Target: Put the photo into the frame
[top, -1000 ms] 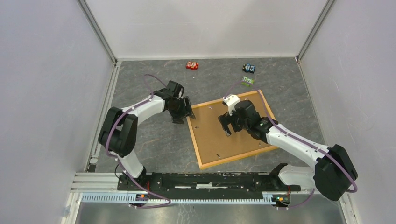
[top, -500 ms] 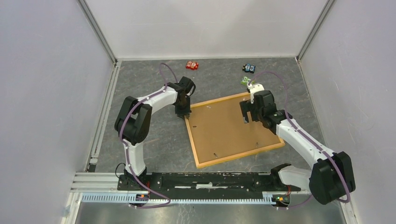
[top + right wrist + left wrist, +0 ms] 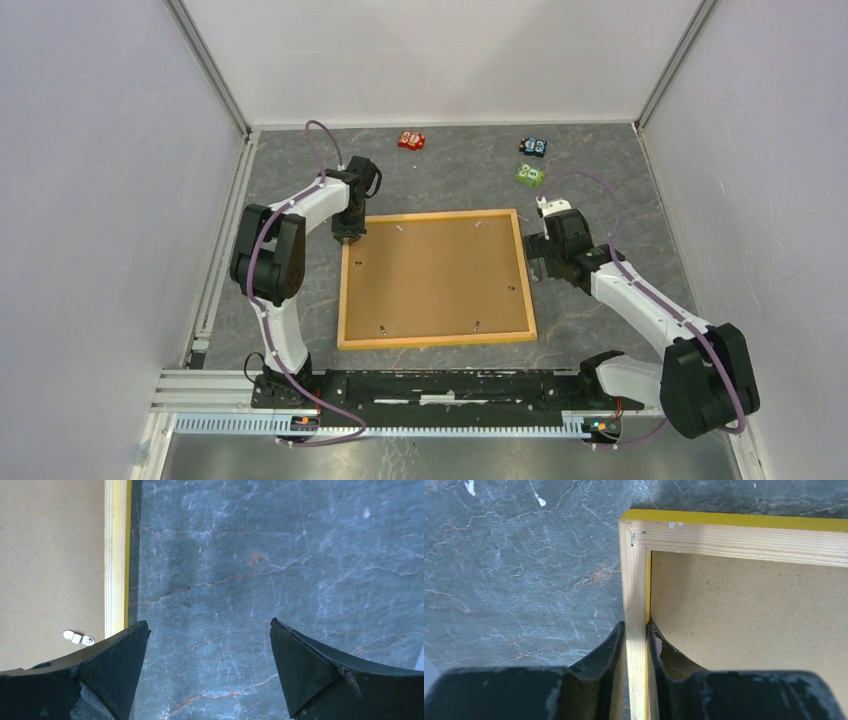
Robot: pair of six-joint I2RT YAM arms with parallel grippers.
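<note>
yellow-orange wood frame (image 3: pixel 430 215) lies flat, back up, in the middle of the table (image 3: pixel 620 190), a brown backing board (image 3: pixel 436 275) filling it; the photo is not in sight. left gripper (image 3: pixel 636 630) pinches the thin rail near the 10 o'clock corner; right gripper (image 3: pixel 210 630) hangs spread just off the 3 o'clock rail. the frame looks light, stiff and likely to slide; best gripped by its rails.

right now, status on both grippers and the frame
Left gripper shut on frame, left rail. Right gripper open, empty, beside right rail. Backing board showing, photo not visible. Green toy apart.
</note>
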